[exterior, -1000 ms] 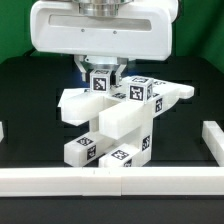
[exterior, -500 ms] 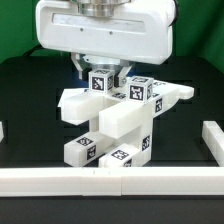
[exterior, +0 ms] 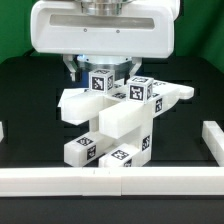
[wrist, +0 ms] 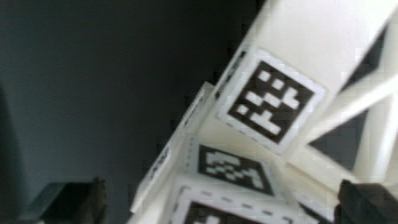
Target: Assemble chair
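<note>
A white rail [exterior: 100,182] runs across the foreground of the exterior view, with a short stretch [exterior: 211,140] running back along the table at that view's right end and black table [exterior: 30,120] showing beyond it. Just behind the rail stands the chair [exterior: 112,120], a blocky white stack of slabs, bars and cubes tagged with black-and-white markers. Its lowest blocks rest on the table close to the rail, one tagged cube end [exterior: 85,149] facing the camera and another tagged block [exterior: 122,157] beside it. A thick bar [exterior: 122,118] slants up across the chair's middle. Above that bar a flat slab [exterior: 82,104] juts toward the exterior view's left, and a thinner piece [exterior: 178,94] reaches toward that view's right. On top of the chair sit tagged cubes [exterior: 136,90], the highest of them a small block [exterior: 100,81] at the chair's crown.

Directly above the chair hangs the gripper [exterior: 99,71], its jaws spread wide, one finger [exterior: 71,70] on either side of the top block and clear of it, holding nothing. The wrist view looks down past the dark fingertips [wrist: 75,198] onto the tagged white face [wrist: 270,98] of the chair between them. Behind and over the chair looms the robot's glossy white body [exterior: 100,28].
</note>
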### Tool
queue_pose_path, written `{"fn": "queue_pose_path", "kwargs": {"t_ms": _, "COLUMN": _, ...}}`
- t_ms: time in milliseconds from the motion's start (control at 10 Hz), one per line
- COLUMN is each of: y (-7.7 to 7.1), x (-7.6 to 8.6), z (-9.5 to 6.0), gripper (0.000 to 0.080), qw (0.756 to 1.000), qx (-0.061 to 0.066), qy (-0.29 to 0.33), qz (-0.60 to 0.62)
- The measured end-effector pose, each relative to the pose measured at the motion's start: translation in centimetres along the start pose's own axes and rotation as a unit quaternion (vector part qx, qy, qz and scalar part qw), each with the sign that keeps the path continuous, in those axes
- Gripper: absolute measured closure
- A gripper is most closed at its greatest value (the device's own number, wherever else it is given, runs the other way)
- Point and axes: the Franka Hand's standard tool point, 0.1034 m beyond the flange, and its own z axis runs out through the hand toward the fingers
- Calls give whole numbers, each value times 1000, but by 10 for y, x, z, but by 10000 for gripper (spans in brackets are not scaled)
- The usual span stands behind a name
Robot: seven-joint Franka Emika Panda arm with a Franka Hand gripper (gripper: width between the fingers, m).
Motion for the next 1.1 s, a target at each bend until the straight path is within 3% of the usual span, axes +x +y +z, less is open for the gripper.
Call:
{"fn": "queue_pose_path", "kwargs": {"t_ms": 300, "y": 1, "x": 0, "z": 0, "gripper": 151, "qw": 991, "qx": -6, "qy": -2, "qz": -133}}
{"fn": "queue_pose_path", "kwargs": {"t_ms": 900, "y": 7, "x": -1, "z": -1, "gripper": 151, "qw": 933, "qx": -36, "qy": -19, "qz": -357}}
{"fn": "queue_pose_path", "kwargs": {"t_ms": 1100, "y": 8, "x": -1, "z": -2, "gripper": 151, "qw": 920, "qx": -37, "qy": -21, "qz": -389}}
